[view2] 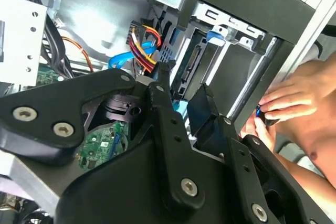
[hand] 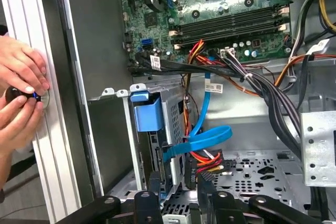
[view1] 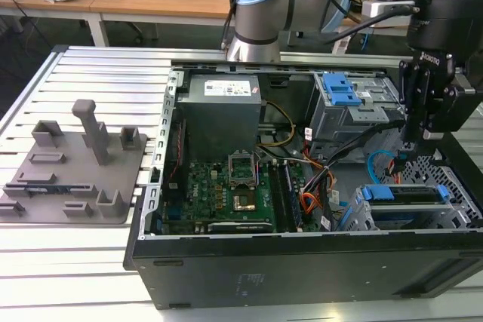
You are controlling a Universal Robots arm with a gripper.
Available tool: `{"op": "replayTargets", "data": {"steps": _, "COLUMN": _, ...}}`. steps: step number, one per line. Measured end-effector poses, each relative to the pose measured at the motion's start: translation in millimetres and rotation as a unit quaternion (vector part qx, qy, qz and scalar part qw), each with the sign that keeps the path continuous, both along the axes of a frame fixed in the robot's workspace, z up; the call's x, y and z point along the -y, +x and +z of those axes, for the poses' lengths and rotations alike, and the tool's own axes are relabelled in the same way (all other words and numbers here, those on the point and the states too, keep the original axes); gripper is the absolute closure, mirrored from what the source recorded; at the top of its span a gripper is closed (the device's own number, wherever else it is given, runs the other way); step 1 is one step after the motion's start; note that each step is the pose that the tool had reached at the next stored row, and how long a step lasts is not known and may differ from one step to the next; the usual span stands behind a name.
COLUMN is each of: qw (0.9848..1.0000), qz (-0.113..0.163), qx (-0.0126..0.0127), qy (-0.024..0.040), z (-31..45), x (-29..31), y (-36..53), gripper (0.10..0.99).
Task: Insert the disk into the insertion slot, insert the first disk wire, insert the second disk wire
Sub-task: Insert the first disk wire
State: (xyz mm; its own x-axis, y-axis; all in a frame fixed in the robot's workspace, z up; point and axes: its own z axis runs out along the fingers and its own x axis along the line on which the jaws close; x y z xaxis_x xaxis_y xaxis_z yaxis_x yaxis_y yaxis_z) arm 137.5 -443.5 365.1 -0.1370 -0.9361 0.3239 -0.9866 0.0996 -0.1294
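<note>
The disk [view1: 402,194], in its bright blue carrier, sits inside the insertion slot [view1: 356,215], a grey perforated cage at the case's front corner on the exterior view's right. My gripper [view1: 421,138] hangs just above and behind that cage. In the first wrist view the gripper [hand: 180,190] stands open, its black fingers [hand: 156,186] straddling the disk's [hand: 157,153] connector end. A blue flat wire [hand: 206,139] loops down to that end. A red, yellow and black wire bundle [hand: 206,158] ends in a black plug beside one finger. In the second wrist view, the gripper [view2: 184,95] points at the cage.
A person's hands [hand: 20,94] hold a small black and blue object on the table rail just outside the case wall [hand: 100,51]. Inside the case are the motherboard [view1: 226,186], the power supply [view1: 220,107] and a taller blue-latched bay [view1: 343,99]. A grey fixture block [view1: 75,164] lies on the table.
</note>
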Motion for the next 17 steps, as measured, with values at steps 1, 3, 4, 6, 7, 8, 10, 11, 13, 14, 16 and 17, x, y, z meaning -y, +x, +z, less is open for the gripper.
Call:
{"op": "replayTargets", "data": {"steps": 1, "qw": 1.0000, "qz": 0.000, "qx": 0.0000, "qy": -0.0010, "z": -0.2, "x": -0.5, "y": 0.0, "gripper": 0.675}}
{"op": "replayTargets", "data": {"steps": 3, "qw": 1.0000, "qz": 0.001, "qx": 0.0000, "qy": -0.0015, "z": -2.2, "x": -1.9, "y": 0.1, "gripper": 0.675}}
{"op": "replayTargets", "data": {"steps": 4, "qw": 1.0000, "qz": 0.001, "qx": -0.0001, "qy": -0.0019, "z": -3.1, "x": -3.0, "y": 0.1, "gripper": 0.675}}
{"op": "replayTargets", "data": {"steps": 6, "qw": 1.0000, "qz": 0.002, "qx": -0.0004, "qy": -0.0026, "z": -5.0, "x": -5.6, "y": 0.1, "gripper": 0.675}}
{"op": "replayTargets", "data": {"steps": 7, "qw": 1.0000, "qz": 0.002, "qx": -0.0005, "qy": -0.0029, "z": -6.0, "x": -7.9, "y": 0.0, "gripper": 0.675}}
{"op": "replayTargets", "data": {"steps": 8, "qw": 1.0000, "qz": 0.002, "qx": -0.0005, "qy": -0.0034, "z": -7.7, "x": -10.6, "y": 0.0, "gripper": 0.675}}
{"op": "replayTargets", "data": {"steps": 10, "qw": 1.0000, "qz": 0.002, "qx": -0.0005, "qy": -0.0065, "z": -12.9, "x": -11.6, "y": -0.6, "gripper": 0.675}}
{"op": "replayTargets", "data": {"steps": 11, "qw": 1.0000, "qz": 0.002, "qx": -0.0005, "qy": -0.0083, "z": -14.8, "x": -12.5, "y": -1.0, "gripper": 0.675}}
{"op": "replayTargets", "data": {"steps": 13, "qw": 0.9996, "qz": 0.003, "qx": -0.0002, "qy": -0.0275, "z": -16.6, "x": -18.8, "y": -1.1, "gripper": 0.675}}
{"op": "replayTargets", "data": {"steps": 14, "qw": 0.9993, "qz": 0.003, "qx": 0.0000, "qy": -0.0374, "z": -17.0, "x": -21.8, "y": -1.2, "gripper": 0.675}}
{"op": "replayTargets", "data": {"steps": 16, "qw": 0.9991, "qz": 0.004, "qx": 0.0002, "qy": -0.0414, "z": -18.4, "x": -23.4, "y": -1.4, "gripper": 0.675}}
{"op": "replayTargets", "data": {"steps": 17, "qw": 0.9991, "qz": 0.004, "qx": 0.0002, "qy": -0.0426, "z": -18.9, "x": -23.8, "y": -1.6, "gripper": 0.675}}
